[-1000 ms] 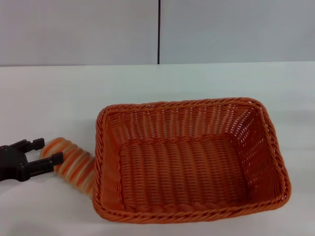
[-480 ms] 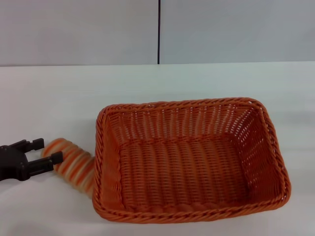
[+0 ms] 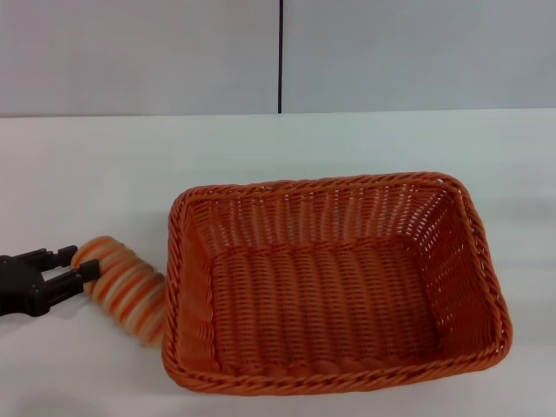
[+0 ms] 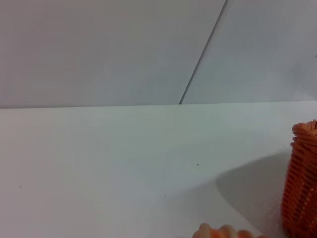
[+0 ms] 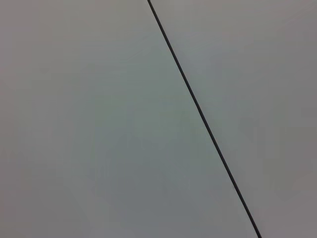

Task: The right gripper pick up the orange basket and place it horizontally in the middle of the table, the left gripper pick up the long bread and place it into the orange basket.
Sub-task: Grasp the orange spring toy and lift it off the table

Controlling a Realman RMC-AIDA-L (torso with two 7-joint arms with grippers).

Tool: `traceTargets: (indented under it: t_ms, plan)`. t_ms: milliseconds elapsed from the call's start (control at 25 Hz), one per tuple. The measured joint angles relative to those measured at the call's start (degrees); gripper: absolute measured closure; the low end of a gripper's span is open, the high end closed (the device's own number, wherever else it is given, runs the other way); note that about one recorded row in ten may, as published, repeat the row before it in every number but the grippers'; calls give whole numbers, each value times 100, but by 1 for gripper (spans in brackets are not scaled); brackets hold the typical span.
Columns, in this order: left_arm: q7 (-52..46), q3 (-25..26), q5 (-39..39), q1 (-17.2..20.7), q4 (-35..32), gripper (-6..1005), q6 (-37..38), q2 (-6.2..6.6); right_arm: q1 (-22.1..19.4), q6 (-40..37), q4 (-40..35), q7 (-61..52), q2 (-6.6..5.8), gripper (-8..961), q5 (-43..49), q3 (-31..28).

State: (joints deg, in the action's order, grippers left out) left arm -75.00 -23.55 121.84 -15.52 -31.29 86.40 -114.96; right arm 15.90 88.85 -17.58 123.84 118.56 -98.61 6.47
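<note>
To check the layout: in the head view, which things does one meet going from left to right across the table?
left gripper → long bread → orange basket, all on the white table.

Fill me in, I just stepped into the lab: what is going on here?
The left gripper has its fingers around one end of the long bread, which lies on the table right beside the orange basket. The basket sits flat in the middle of the table with nothing in it, so the bread is not yet inside. The right gripper is out of sight; its wrist camera shows only a wall.
</note>
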Motion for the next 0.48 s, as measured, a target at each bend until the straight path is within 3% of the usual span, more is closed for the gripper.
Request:
traceTargets:
  t_ms: [80,480]
  plan:
    - [9,0,-2,3,0,482,-1,0,0,-6,19,0,0,512,0,-10]
    - [56,0,15,-15,0,570,-17,1,1,-26,53,0,-8,512,-7,-25]
